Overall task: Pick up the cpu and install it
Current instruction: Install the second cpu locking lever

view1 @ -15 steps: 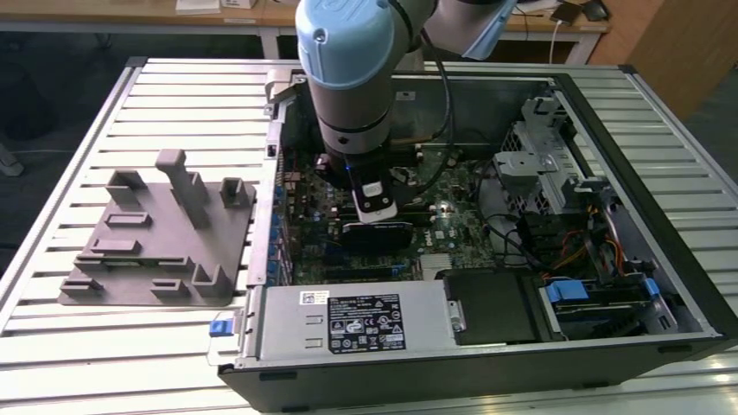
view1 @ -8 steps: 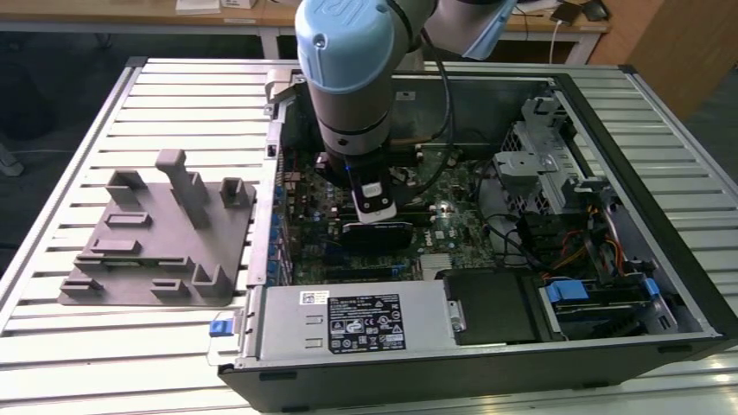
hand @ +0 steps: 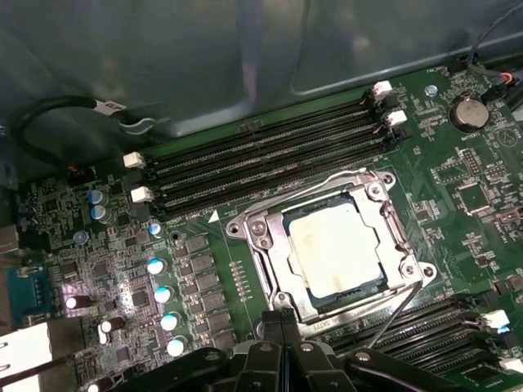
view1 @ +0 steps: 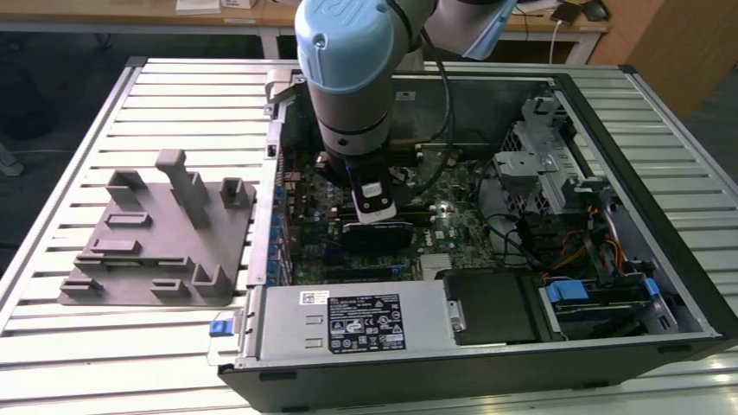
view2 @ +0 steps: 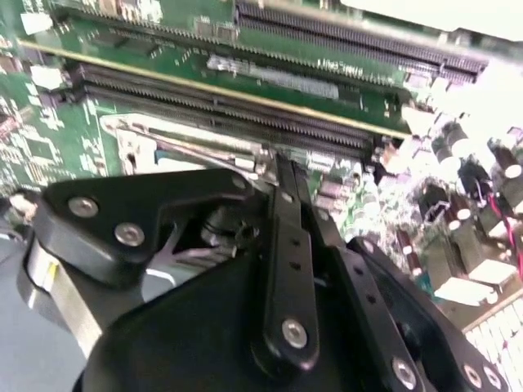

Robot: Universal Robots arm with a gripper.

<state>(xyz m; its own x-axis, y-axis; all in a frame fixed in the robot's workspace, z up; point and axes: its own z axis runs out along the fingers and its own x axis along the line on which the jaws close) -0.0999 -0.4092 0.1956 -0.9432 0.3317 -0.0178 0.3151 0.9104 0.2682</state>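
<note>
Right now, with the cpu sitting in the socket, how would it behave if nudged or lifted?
The cpu looks flat, thin and rigid, so it should not flex or roll. Its smooth metal top probably offers little grip. The socket frame surrounds it, so a sideways push would likely be blocked; lifting straight up seems safer.

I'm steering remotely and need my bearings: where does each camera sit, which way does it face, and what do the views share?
Exterior view: off the arm, above, looking down on the open computer case and arm.
First wrist view: on the arm, looking down at the cpu seated in its socket; gripper at the edge.
Second wrist view: on the arm, close behind the gripper, facing the memory slots.
All share the motherboard.
</note>
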